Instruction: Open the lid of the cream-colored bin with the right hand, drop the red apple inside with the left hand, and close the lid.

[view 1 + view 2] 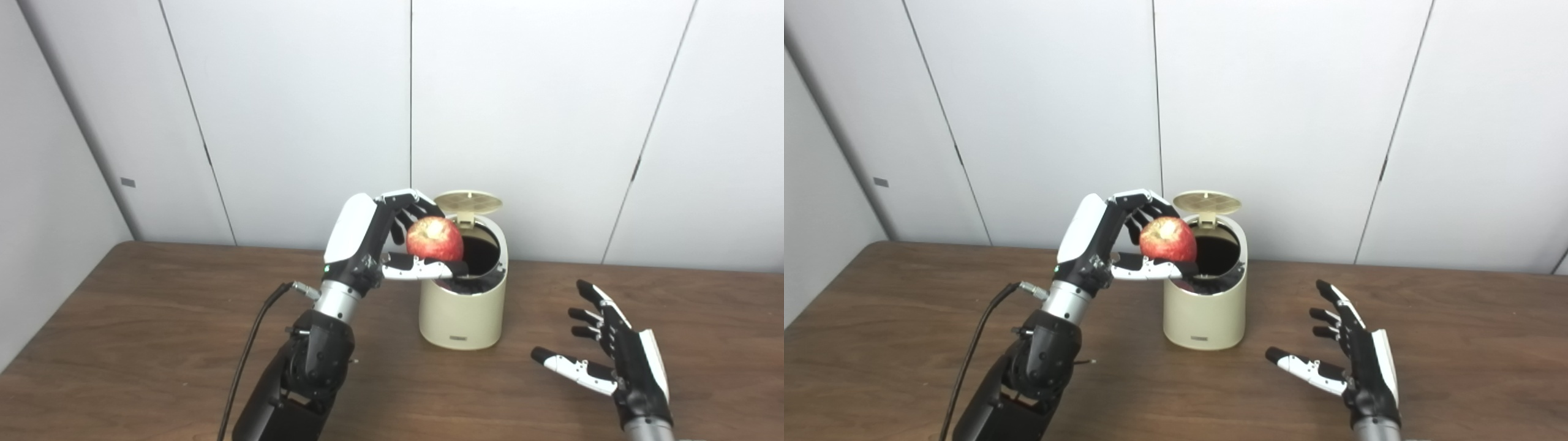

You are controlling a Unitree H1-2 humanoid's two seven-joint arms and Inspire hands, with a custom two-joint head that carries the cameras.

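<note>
Left hand (373,242) raised above the table, fingers curled over the top and thumb under, clamped on the red apple (435,238). Apple held right at the near-left rim of the cream-colored bin (462,309), partly over the dark mouth, not yet inside. Clear air above the apple and to the bin's right; lid (468,201) tipped up and back on its hinge at the far rim, ribbed underside showing, well out of the drop path. Black cable (248,355) looping off the left wrist down toward the bottom edge.

Right hand (612,355) low over the table, off to the bin's right and nearer the camera, fingers spread wide, holding nothing, apart from the bin.

Brown wooden table (153,318) bare on both flanks, back edge meeting the pale panelled wall (306,110) just behind the bin.

Apple: red skin, a paler yellowish patch on top. Bin: round, smooth sides, small label low on the front, black interior.
</note>
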